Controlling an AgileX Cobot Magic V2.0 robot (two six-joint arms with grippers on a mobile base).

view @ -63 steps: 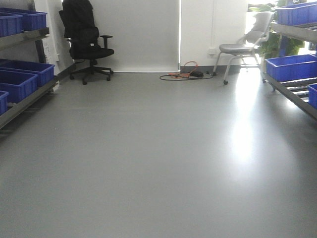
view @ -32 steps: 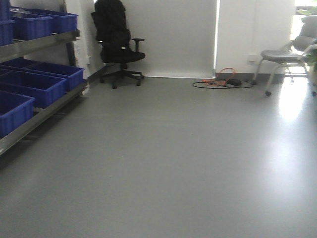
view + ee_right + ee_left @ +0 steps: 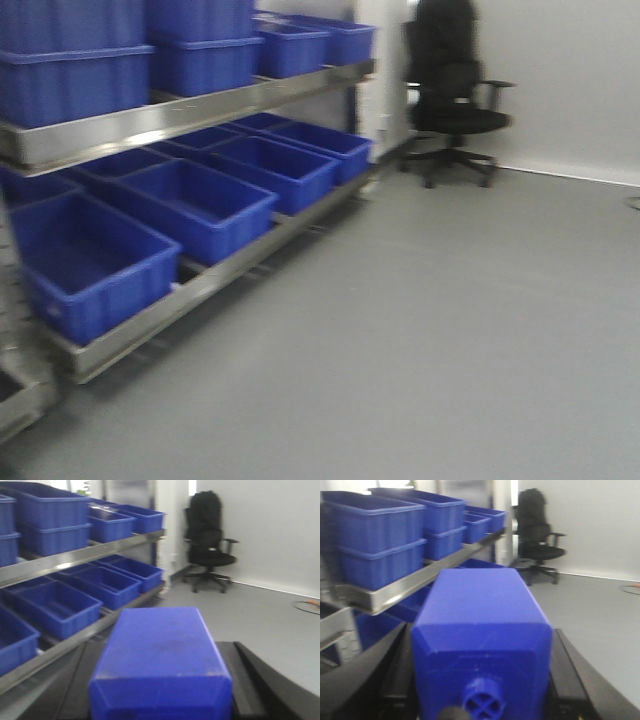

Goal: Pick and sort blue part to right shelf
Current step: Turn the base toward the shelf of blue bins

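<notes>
Left wrist view: my left gripper [image 3: 482,629] is closed on the blue part [image 3: 480,600], its black fingers [image 3: 400,670] pressed against both flanks of the squarish body, and the sloped shoulders and round knob point back toward the camera. In the right wrist view my right gripper [image 3: 162,644] clamps a second, flatter blue block [image 3: 160,670] the same way, held between its fingers; I see no knob on that one from here. The front view is blurred. It shows the shelf [image 3: 200,110] along the left side, a steel frame in tiers, each loaded with open blue bins [image 3: 190,205]. A black office chair [image 3: 455,110] stands beyond the shelf's far end, near the white wall, on the grey floor [image 3: 450,330].
</notes>
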